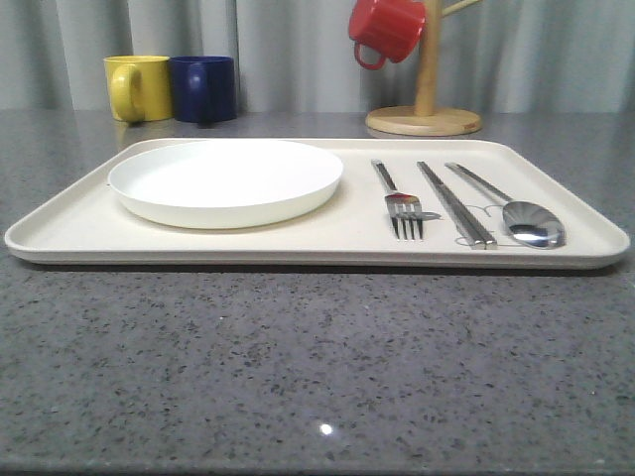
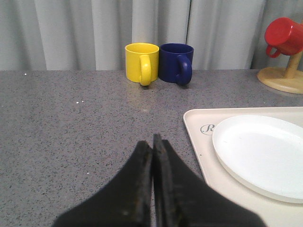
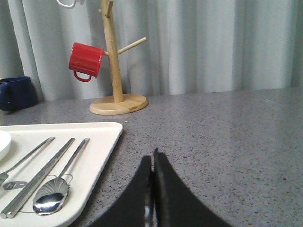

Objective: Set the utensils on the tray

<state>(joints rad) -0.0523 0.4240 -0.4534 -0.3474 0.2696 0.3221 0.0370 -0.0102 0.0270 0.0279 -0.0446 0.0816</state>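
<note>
A shiny silver fork (image 1: 401,201), a pair of straight chopsticks (image 1: 454,203) and a round-bowled spoon (image 1: 516,211) are laid flat, side by side and apart, on the right part of the cream rectangular tray (image 1: 298,243), handles pointing away from the robot.

I'm seeing a cream tray (image 1: 248,248) carrying a plain white plate (image 1: 226,179) and shiny silver utensils (image 1: 456,206), on a grey speckled surface (image 1: 298,367). Yellow mug (image 1: 137,87), navy mug (image 1: 203,88), red mug (image 1: 386,29), pale wooden stand (image 1: 425,104), grey curtains (image 1: 288,50).
</note>
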